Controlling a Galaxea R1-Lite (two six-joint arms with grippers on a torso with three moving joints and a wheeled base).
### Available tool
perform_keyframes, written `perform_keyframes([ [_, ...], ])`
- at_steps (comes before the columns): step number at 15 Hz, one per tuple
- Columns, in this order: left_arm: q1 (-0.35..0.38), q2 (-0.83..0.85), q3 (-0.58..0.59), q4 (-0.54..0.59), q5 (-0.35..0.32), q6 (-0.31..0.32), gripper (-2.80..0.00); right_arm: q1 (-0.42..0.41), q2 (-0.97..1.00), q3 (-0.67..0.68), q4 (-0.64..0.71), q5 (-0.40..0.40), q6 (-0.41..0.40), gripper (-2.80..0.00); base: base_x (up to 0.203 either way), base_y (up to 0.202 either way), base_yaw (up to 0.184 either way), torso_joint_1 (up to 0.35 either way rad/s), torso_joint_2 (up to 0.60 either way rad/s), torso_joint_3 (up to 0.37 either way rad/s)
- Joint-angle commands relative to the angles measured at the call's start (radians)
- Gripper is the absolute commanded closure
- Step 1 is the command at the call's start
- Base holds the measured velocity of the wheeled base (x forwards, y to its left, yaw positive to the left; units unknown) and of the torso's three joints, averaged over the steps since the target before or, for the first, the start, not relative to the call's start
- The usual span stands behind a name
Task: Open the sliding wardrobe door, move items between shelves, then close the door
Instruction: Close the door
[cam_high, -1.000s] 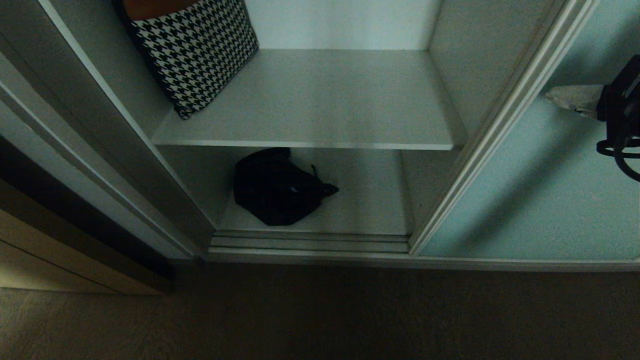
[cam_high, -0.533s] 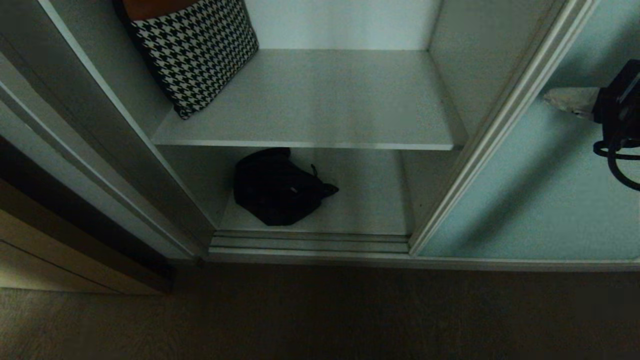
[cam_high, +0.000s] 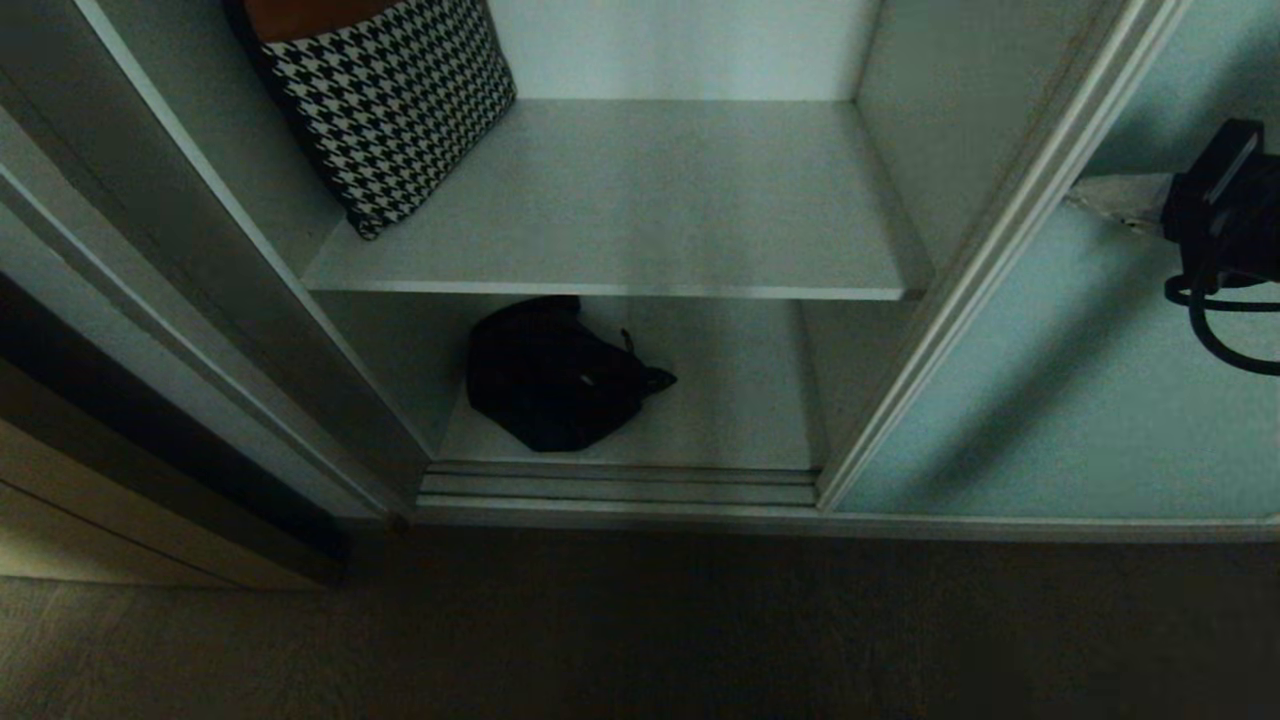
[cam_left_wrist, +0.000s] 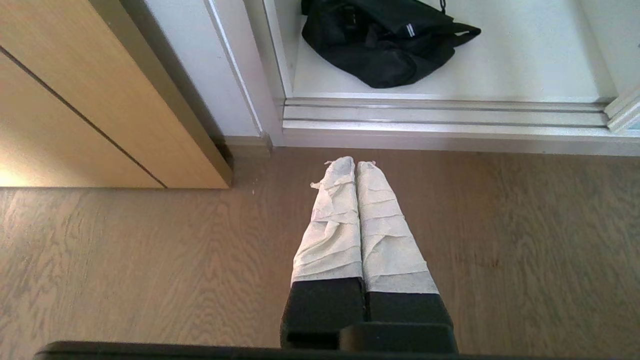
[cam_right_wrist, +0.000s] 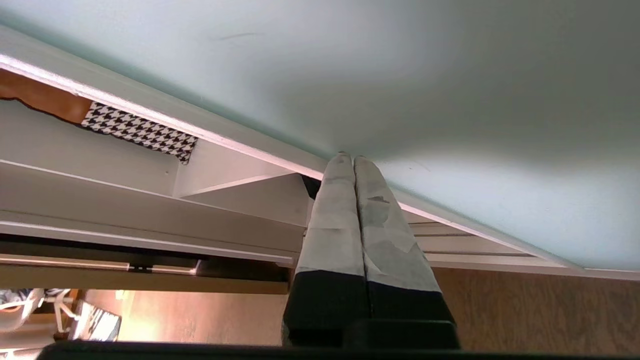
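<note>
Left of the right gripper (cam_right_wrist: 348, 159) the wardrobe stands open: bare room between the door's silver frame edge and the left jamb, floor track (cam_high: 620, 485) running along the opening's foot. Sliding wardrobe door (cam_high: 1050, 400) is a frosted pale blue-green pane in a slim silver frame; right gripper's taped fingers are pressed together, nothing between them, tips at the glass just beside the frame edge, touching or a hair off, cannot tell. Upper shelf (cam_high: 640, 200) is plain white-grey board, thin straight front edge, mostly bare, with a houndstooth cushion (cam_high: 390, 110) leaning in its far-left corner, well apart from the right gripper. Black bag (cam_high: 555, 375), soft fabric, strap and small label, lies slumped on the bottom shelf (cam_high: 740, 400) under that board, left of centre, below and left of the right gripper, well apart. Left gripper (cam_left_wrist: 355, 162) hangs over wood floor (cam_left_wrist: 150, 260), fingers pressed together, empty, pointing at the track; the bag is beyond it, past the track, near but apart.
</note>
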Motion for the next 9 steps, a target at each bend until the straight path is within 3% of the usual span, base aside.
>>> perform_keyframes([
  [1,0.0,0.001,0.0,0.0,0.0,0.0,0.0,0.017,0.009,-0.01,-0.009,0.001,0.003,0.0,0.0,0.0,0.0,0.0,0.0,0.0],
  [5,0.0,0.001,0.0,0.0,0.0,0.0,0.0,0.099,0.037,-0.011,-0.008,-0.007,-0.076,0.0,0.0,0.0,0.0,0.0,0.0,0.0],
  [9,0.0,0.001,0.0,0.0,0.0,0.0,0.0,0.224,0.104,-0.085,-0.008,-0.09,-0.147,0.0,0.0,0.0,0.0,0.0,0.0,0.0],
])
